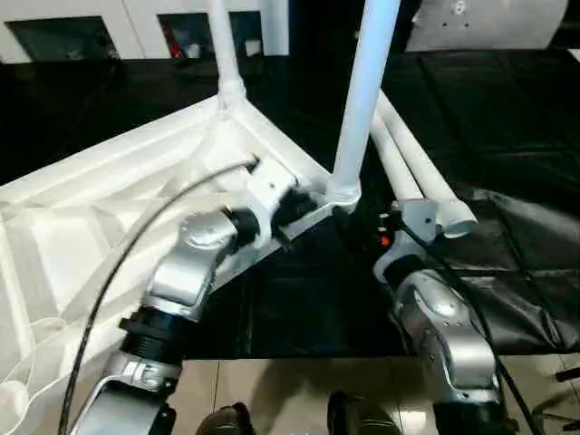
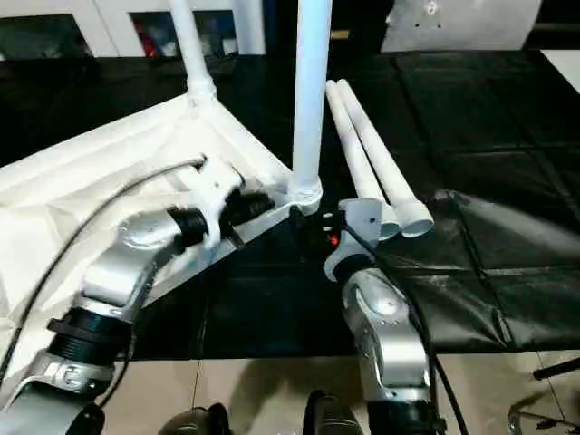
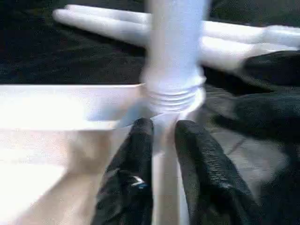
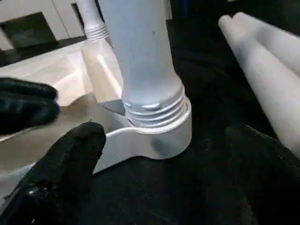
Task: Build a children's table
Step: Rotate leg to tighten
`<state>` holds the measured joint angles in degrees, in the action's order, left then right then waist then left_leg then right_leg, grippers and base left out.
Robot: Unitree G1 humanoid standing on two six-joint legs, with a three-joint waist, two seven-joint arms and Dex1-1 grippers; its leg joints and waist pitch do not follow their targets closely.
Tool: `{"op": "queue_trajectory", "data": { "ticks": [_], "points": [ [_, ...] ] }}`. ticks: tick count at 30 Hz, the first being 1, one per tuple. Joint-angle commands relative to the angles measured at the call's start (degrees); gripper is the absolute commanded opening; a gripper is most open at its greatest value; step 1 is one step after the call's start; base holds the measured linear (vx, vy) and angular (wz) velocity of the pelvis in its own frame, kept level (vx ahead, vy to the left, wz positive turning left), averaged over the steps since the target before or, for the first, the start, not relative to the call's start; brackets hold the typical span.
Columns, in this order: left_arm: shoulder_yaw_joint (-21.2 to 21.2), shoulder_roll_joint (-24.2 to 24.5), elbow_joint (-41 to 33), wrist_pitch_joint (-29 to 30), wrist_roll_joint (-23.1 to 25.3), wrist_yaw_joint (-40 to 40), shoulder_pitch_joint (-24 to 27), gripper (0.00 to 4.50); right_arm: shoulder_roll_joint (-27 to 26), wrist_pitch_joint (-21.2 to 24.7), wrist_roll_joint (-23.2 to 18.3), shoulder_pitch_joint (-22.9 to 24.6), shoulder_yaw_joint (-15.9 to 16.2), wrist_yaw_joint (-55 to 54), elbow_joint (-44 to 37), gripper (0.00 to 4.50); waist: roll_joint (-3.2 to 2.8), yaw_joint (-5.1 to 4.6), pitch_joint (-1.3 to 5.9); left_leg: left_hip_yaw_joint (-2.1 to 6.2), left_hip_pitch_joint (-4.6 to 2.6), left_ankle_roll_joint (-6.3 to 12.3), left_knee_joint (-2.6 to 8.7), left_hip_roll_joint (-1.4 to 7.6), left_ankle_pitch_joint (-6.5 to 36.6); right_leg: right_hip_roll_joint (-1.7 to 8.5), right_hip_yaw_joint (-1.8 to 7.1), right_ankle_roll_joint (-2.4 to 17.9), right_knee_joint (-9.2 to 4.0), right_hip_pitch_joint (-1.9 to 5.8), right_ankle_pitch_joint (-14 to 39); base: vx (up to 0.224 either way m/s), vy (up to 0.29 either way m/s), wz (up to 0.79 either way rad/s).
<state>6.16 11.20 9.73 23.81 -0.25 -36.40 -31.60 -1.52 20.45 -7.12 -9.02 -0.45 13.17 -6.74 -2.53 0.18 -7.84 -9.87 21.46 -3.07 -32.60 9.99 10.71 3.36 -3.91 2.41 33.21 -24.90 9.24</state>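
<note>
Lying upside down on the black mat, the children's table top shows its ribbed underside. Two legs stand upright in corner sockets: the near leg in the socket closest to both arms, the far leg at the next corner back. Threads show just above the near socket's rim (not seated flush, as far as visible).

Two loose legs lie side by side on the mat, just beside the near socket, touching each other.

Left gripper: fingers slightly apart, straddling the white rim edge right below the near socket; whether they pinch it, cannot tell.

Right gripper: fingers spread wide, empty, close beside the near socket, touching neither it nor the leg.

White cabinet behind the mat.
</note>
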Motion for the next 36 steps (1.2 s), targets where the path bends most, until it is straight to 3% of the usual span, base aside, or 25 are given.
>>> {"op": "queue_trajectory", "data": {
  "ticks": [1,6,8,13,18,21,26,30,34,36],
  "points": [
    [-2.55,1.62,-0.88,1.43,0.70,2.14,0.25,0.96,0.47,2.00,-0.44,0.55,0.71,0.41,-1.38,4.50,0.45,0.27,4.49,0.75,-0.03,7.44,2.76,2.09,3.81,4.18,2.88,11.69,-3.34,4.76,8.52,0.000,0.000,0.00],
    [-8.73,9.28,-1.51,7.17,3.12,6.92,0.09,0.96,3.92,7.52,-0.16,1.56,5.99,5.24,-2.45,4.50,0.11,0.07,4.48,0.90,-0.07,6.27,2.75,2.03,4.10,3.93,2.79,10.65,-3.25,4.67,8.68,0.000,0.000,0.00],
    [-9.83,13.22,-2.79,8.84,5.55,7.57,1.46,0.59,4.74,8.90,0.52,1.89,8.01,6.38,-2.40,4.50,-0.24,0.19,4.44,0.96,-0.30,6.12,2.72,2.22,3.71,3.94,2.86,11.14,-3.06,4.42,7.48,0.000,0.000,0.00],
    [-11.54,21.48,-7.67,13.35,10.39,6.97,6.64,0.15,4.48,10.65,0.73,1.42,9.51,6.34,-1.35,4.50,-0.42,0.27,4.45,1.02,-0.37,6.14,2.79,2.51,2.09,4.07,2.96,12.72,-2.48,4.26,4.02,0.000,0.000,0.00],
    [-11.95,27.75,-12.60,18.31,11.86,6.82,13.79,0.04,4.44,12.29,1.37,-0.73,11.51,6.17,1.17,4.50,-0.52,0.38,4.02,1.09,-0.55,4.62,3.08,2.58,5.35,4.20,3.01,12.49,-2.80,4.03,8.11,0.000,0.000,0.00],
    [-11.78,27.53,-13.60,18.40,11.65,6.38,15.04,0.04,3.78,12.04,1.38,-1.80,11.66,6.01,2.49,4.50,-0.65,0.56,3.69,1.02,-0.76,3.25,3.29,2.55,8.21,4.20,3.16,11.41,-3.32,3.69,12.20,0.000,0.000,0.00],
    [-11.41,25.61,-16.07,19.90,9.93,5.78,16.12,0.04,2.36,10.79,1.73,-5.17,11.93,5.48,7.02,4.50,-0.75,0.58,4.02,1.12,-0.59,2.75,3.15,2.56,6.92,4.26,3.17,12.01,-2.90,3.86,9.32,0.000,0.000,0.00],
    [-9.71,23.68,-19.11,21.73,6.59,4.41,16.50,0.04,0.67,6.84,2.62,-13.56,11.08,4.70,19.33,4.50,-0.82,0.37,4.23,1.06,-0.46,2.95,2.85,2.36,5.77,4.41,3.21,14.04,-2.54,3.98,7.39,0.000,0.000,0.00],
    [-9.27,22.13,-20.57,21.42,4.87,3.04,15.61,0.04,-0.18,3.23,2.66,-21.45,9.39,4.60,30.91,4.50,-0.83,0.02,4.23,0.95,-0.25,3.25,2.56,2.26,6.36,4.40,3.21,14.48,-2.48,4.14,7.72,0.000,0.000,0.00],
    [-9.49,20.64,-21.22,22.06,2.84,2.37,14.55,0.04,-0.80,-1.88,2.36,-27.52,6.77,2.02,40.04,4.50,-1.04,0.01,4.23,0.90,-0.40,2.98,2.42,2.23,7.59,4.40,3.18,14.55,-2.58,4.02,9.66,0.000,0.000,0.00]
  ]
}}
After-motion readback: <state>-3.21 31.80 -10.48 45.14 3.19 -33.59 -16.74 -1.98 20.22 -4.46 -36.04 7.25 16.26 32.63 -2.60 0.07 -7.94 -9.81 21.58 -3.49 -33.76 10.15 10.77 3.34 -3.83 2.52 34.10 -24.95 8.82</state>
